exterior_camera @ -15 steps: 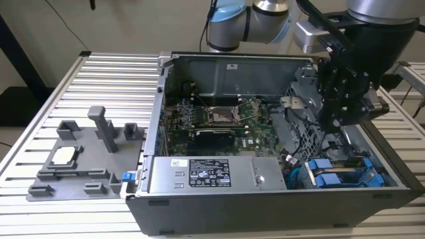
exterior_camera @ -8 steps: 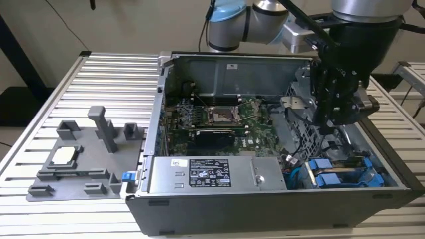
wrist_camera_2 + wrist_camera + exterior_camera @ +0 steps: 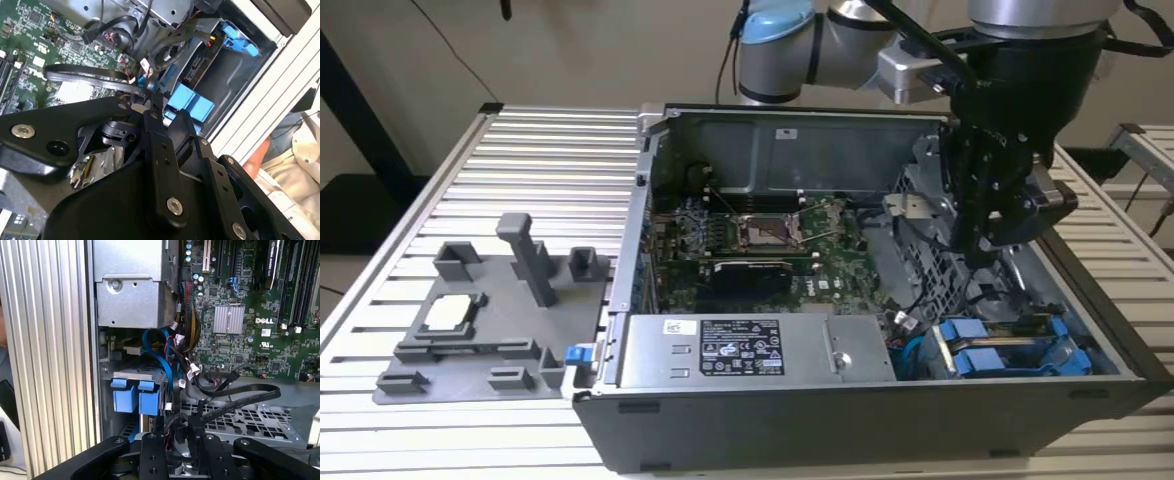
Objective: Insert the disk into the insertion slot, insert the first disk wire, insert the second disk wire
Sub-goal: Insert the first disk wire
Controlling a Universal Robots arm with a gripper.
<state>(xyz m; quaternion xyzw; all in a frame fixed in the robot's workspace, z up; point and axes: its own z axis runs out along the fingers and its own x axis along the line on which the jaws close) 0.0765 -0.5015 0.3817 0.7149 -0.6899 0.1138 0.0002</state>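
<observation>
Exterior view: the gripper (image 3: 977,248) hangs inside the computer case (image 3: 854,410), near the disk (image 3: 1001,352) seated in the insertion slot (image 3: 135,374) at the case's corner. Grip state: part open.

white brand mark on mobo (image 3: 235,347); psu label (image 3: 740,347) illegible.

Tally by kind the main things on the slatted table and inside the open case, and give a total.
open computer case: 1
grey fixture tray: 1
power-supply box: 1
green motherboard: 1
blue carrier tabs: 2
robot arm: 1
Total: 7
</observation>
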